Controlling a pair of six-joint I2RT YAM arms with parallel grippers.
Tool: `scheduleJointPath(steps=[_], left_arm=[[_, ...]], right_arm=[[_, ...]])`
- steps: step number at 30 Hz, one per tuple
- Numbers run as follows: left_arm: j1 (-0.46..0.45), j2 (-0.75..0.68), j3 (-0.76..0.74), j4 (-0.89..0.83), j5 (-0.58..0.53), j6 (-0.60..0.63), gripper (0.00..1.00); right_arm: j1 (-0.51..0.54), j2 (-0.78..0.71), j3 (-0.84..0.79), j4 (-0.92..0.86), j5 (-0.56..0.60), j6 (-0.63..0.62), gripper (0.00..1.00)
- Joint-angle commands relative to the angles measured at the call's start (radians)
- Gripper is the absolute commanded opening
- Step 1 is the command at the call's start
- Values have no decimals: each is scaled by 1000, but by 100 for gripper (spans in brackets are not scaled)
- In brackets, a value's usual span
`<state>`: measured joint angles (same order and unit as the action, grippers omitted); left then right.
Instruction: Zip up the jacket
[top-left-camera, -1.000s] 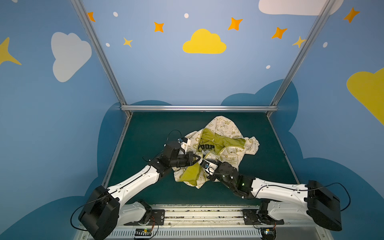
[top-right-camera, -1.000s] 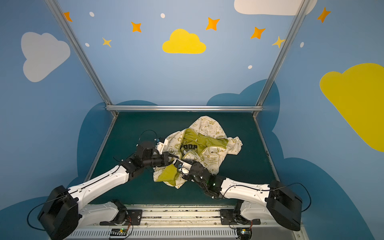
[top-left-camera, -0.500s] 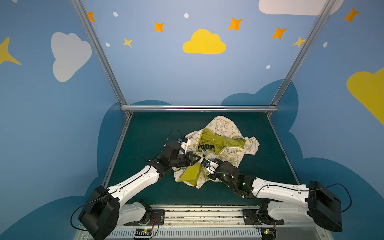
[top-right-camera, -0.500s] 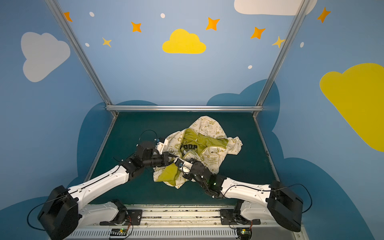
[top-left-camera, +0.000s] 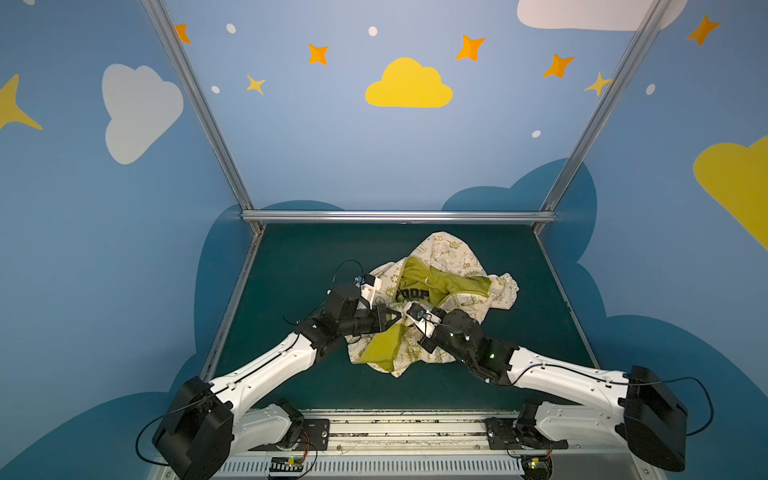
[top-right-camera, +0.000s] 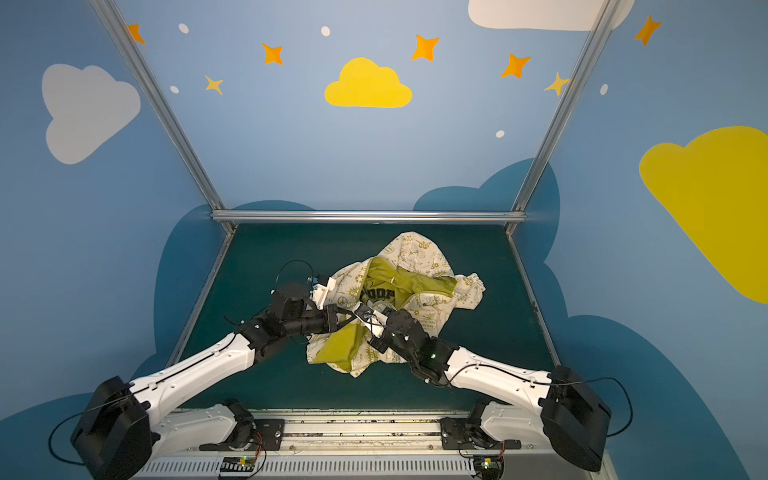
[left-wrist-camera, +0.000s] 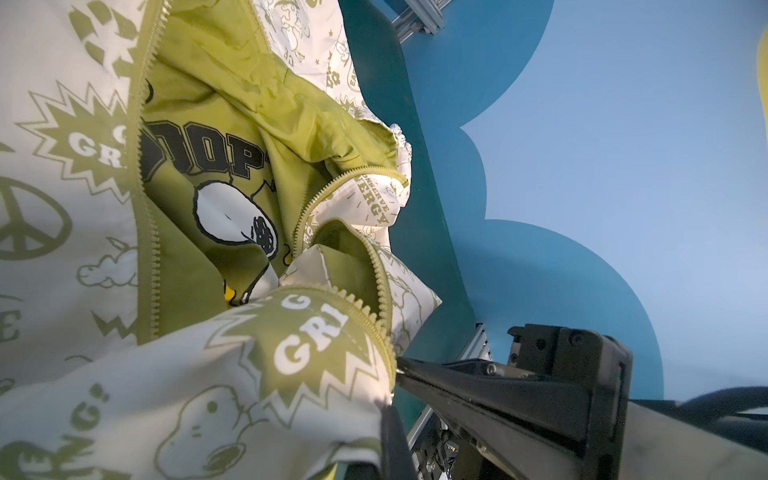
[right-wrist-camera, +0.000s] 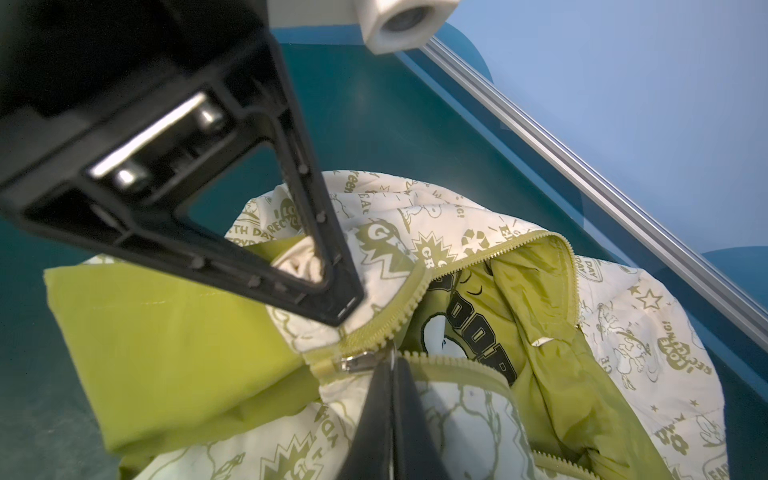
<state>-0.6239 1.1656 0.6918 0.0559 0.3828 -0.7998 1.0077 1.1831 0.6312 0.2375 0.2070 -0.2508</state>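
The cream jacket (top-left-camera: 457, 257) (top-right-camera: 419, 253) with olive doodles lies crumpled on the green mat, open, its olive Snoopy lining (left-wrist-camera: 232, 216) showing. The two zipper rows part above the silver slider (right-wrist-camera: 356, 364). My left gripper (top-left-camera: 397, 320) (top-right-camera: 353, 318) (left-wrist-camera: 388, 399) is shut on the jacket's cream front edge beside the zipper's bottom end; it shows as a black triangular finger (right-wrist-camera: 332, 291) in the right wrist view. My right gripper (top-left-camera: 409, 323) (top-right-camera: 364, 320) (right-wrist-camera: 391, 360) is shut at the slider, its tips pinching the pull.
The dark green mat (top-left-camera: 291, 270) is bounded by a metal rail (top-left-camera: 395, 216) at the back and by slanted rails and blue walls at both sides. Both arms reach in from the front rail (top-left-camera: 395, 432) and meet at the middle.
My right gripper's jaws have closed at the zipper slider. The left gripper keeps its hold and the jacket lies about the same.
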Motion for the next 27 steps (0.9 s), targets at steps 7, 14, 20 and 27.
scheduleJointPath(steps=[7,14,20,27], left_arm=[[0,-102,15,-273,5,195,3],[10,-110,19,-345,24,200,3],[20,-158,-51,-86,143,61,3],[33,-191,-83,-64,110,27,11]], right_arm=[[-101,45,223,-409,-101,61,0],[-107,29,314,-488,-321,68,0],[-74,43,312,-491,-346,76,0],[-62,46,297,-446,-394,87,0]])
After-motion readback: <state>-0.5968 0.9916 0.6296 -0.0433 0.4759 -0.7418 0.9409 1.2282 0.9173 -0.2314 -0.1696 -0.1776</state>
